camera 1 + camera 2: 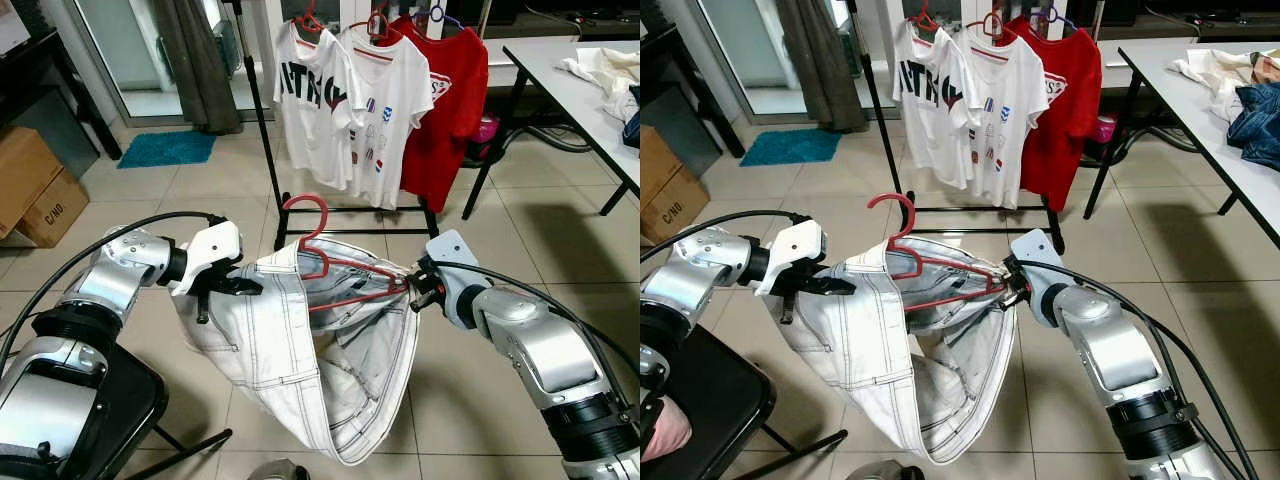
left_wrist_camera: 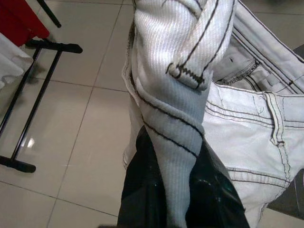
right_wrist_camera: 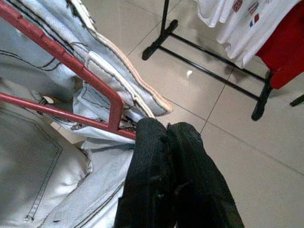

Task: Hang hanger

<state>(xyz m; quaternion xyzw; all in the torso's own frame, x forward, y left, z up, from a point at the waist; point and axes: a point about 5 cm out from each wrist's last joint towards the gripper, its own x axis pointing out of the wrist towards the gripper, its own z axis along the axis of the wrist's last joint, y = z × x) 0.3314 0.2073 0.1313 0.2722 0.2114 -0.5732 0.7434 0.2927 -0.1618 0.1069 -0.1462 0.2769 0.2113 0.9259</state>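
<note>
A red hanger sits inside the waistband of white jeans that hang between my two arms above the tiled floor. My left gripper is shut on the left side of the jeans' waistband. At the right end of the hanger my right gripper is shut, its black fingers pressed together at the red corner and the denim. The hook points up, toward a black clothes rack standing ahead.
The rack carries two white T-shirts and a red one on hangers. A grey table with piled clothes stands at the right. Cardboard boxes and a blue mat lie at the left. A black chair is under my left arm.
</note>
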